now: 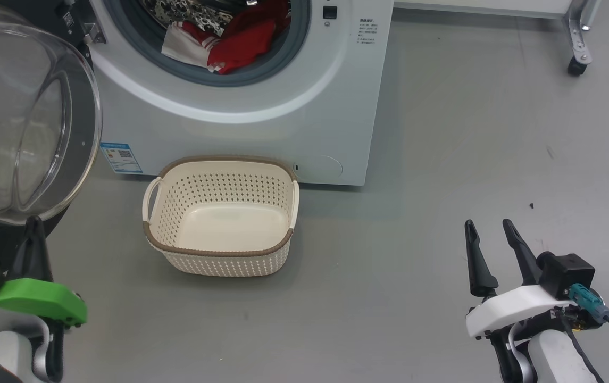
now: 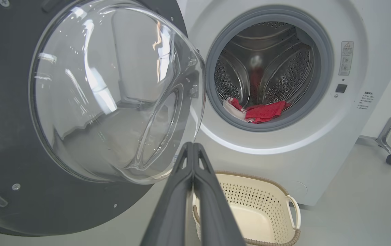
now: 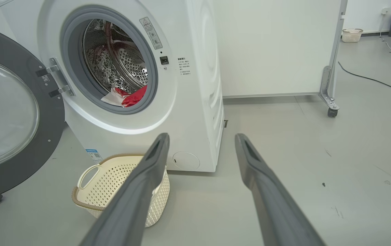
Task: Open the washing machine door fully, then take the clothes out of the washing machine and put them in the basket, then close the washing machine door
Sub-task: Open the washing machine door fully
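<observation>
Clothes (image 1: 235,45) likely soft, light, limp; pinch red bunch low in washing machine (image 1: 240,133) mouth. Left tool (image 2: 193,146) closed, empty; right tool (image 1: 487,222) spread, empty.

Grey floor (image 1: 442,175) w/ basket (image 1: 219,268) & washing machine (image 1: 283,117)

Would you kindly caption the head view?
Washing machine door open, red clothes inside, empty cream basket in front.
</observation>
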Robot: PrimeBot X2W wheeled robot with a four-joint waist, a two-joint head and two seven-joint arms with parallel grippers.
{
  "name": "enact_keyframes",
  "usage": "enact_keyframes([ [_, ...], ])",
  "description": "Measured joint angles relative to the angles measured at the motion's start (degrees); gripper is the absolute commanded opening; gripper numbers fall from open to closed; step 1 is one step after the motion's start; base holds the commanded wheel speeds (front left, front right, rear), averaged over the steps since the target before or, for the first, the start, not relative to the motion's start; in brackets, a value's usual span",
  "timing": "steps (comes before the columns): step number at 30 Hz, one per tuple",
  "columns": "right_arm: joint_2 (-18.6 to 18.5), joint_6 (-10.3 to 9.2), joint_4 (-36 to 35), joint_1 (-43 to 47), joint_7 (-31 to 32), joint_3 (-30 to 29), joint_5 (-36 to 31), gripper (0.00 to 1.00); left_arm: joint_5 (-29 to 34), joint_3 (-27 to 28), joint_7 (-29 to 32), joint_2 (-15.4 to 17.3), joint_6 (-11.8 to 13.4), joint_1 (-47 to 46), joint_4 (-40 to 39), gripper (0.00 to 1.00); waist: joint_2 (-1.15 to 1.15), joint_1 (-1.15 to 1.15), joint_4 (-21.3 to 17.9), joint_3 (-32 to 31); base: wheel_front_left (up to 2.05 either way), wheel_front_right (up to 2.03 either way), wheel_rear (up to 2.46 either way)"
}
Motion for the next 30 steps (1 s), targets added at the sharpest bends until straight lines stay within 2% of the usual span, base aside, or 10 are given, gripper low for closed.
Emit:
enact_keyframes([
  [7, 0.0, 0.00, -1.8, 0.4, -0.1, -0.4, 0.0, 1.00, 0.0, -1.5, 0.0, -2.9, -0.5, 2.7, -5.2, 0.00, 0.00, 0.00, -2.1, -1.0, 0.00, 0.00, 0.00],
  [21, 0.0, -0.15, -4.0, 1.2, -0.1, -1.6, 0.0, 1.00, 1.7, -3.9, 0.0, -6.0, -1.1, 7.5, -12.5, 0.00, 0.00, 0.00, -3.4, 0.9, 0.00, 0.00, 0.00],
  [23, 0.1, -0.15, -4.4, 1.3, -0.1, -1.8, 0.0, 1.00, 1.7, -4.4, 0.0, -6.3, -1.2, 8.3, -13.1, 0.47, 0.00, 0.00, -3.4, 1.1, 0.00, 0.00, 0.00],
  [24, 0.1, -0.15, -4.6, 1.3, -0.1, -1.8, 0.0, 1.00, 1.7, -4.4, 0.0, -6.4, -1.2, 8.6, -13.2, 0.64, 0.00, 0.00, -3.5, 1.1, 0.00, 0.00, 0.00],
  [25, 0.1, -0.15, -4.7, 1.3, -0.1, -1.9, 0.0, 1.00, 1.7, -4.5, 0.0, -6.4, -1.2, 8.8, -13.3, 0.88, 0.00, 0.00, -3.5, 1.2, 0.00, 0.00, 0.00],
  [26, 0.1, -0.15, -4.8, 1.3, -0.2, -1.9, 0.0, 1.00, 1.7, -4.5, 0.0, -6.4, -1.2, 9.0, -13.6, 1.00, 0.00, 0.00, -3.5, 1.2, 0.00, 0.00, 0.00],
  [30, 0.1, -0.15, -5.0, 1.3, -0.2, -1.9, 0.0, 1.00, 1.7, -4.4, 0.0, -6.6, -1.4, 9.7, -14.4, 1.00, 0.00, 0.00, -3.5, 1.5, 0.00, 0.00, 0.00],
])
